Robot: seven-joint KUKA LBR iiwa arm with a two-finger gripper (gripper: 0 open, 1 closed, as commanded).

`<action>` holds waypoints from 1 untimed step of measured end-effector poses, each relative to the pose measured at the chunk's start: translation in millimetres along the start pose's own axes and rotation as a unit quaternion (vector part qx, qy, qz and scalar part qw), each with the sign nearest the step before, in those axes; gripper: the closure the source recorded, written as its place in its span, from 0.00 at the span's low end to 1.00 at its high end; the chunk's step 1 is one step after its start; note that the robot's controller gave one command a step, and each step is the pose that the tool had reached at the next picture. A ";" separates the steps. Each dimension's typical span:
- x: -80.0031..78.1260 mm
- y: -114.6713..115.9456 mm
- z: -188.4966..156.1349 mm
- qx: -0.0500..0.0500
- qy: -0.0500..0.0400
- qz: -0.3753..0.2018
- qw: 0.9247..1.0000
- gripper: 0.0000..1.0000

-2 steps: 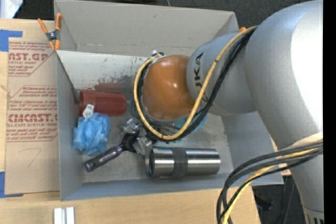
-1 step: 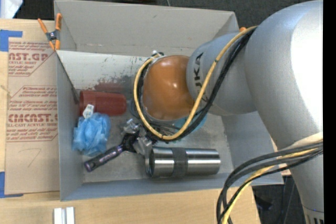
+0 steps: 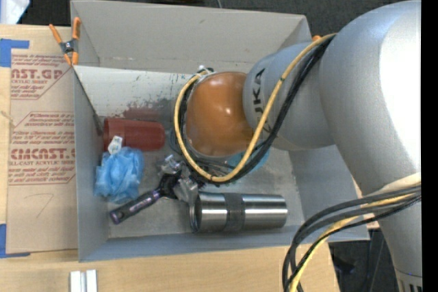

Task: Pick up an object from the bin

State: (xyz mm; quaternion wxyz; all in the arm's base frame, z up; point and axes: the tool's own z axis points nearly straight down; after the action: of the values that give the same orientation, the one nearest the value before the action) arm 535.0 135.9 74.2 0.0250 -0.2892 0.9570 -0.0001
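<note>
Grip state cannot be told, since the tool (image 3: 179,178) is tucked under the arm's orange cover (image 3: 215,113), low over the upper end of a dark, slim-handled utensil (image 3: 137,204) that lies slanted on the floor of the bin (image 3: 205,31), between a blue mesh puff (image 3: 120,173) and a steel cylinder (image 3: 239,212). That utensil looks light and stiff, probably best taken across its narrow handle; the polished cylinder would likely be heavier and slippery.

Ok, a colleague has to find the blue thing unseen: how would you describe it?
Look in the grey metal bin, by the wall on the view's left. Below the dark red cup lies a crumpled blue mesh puff. It is the only soft, blue thing there, with a white tag.
</note>
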 end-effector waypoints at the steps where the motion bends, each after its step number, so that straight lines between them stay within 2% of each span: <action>1: 0.7 1.4 -36.1 -0.002 0.004 -0.001 1.000 1.00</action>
State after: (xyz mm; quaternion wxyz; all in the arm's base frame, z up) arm 531.9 136.1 110.2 0.0208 -0.2900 0.9568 0.0004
